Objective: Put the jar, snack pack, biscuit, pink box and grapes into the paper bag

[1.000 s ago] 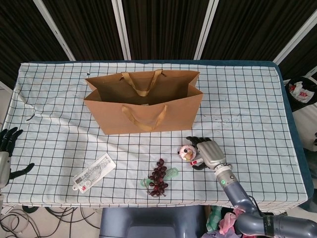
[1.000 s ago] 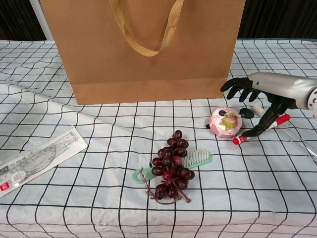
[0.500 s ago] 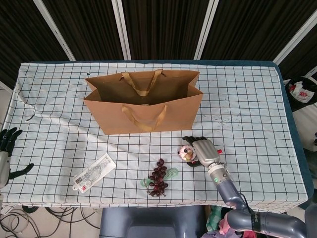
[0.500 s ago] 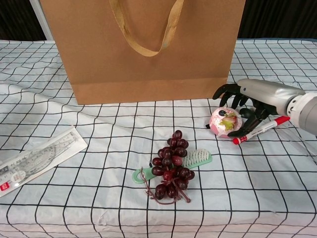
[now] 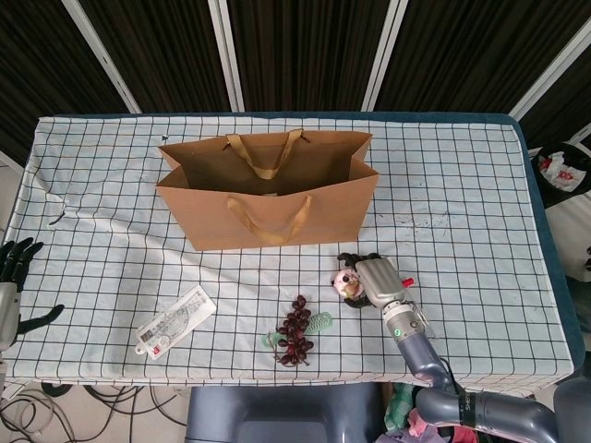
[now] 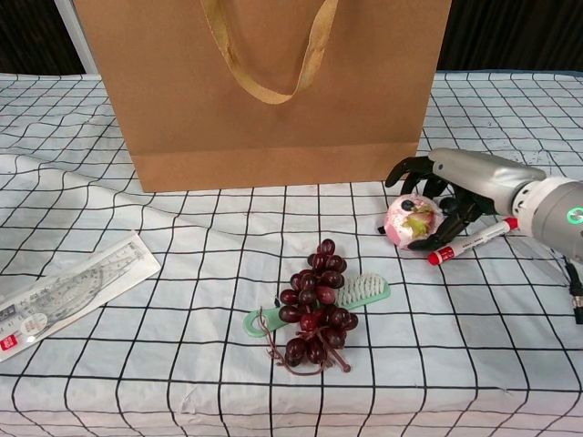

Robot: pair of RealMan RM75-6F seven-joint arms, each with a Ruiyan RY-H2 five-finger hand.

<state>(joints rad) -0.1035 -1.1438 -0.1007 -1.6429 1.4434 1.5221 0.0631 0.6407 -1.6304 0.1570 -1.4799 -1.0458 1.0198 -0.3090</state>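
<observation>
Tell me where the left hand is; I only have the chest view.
Observer: The left hand hangs over the left part of the table, fingers apart, holding nothing.
Operator: Check the bag's mouth before the right hand lifts the pink box.
Observer: The paper bag stands with its mouth wide open.
Operator: Report what is inside.
Observer: Only its back wall and one drooping handle show; the bottom is hidden.
</observation>
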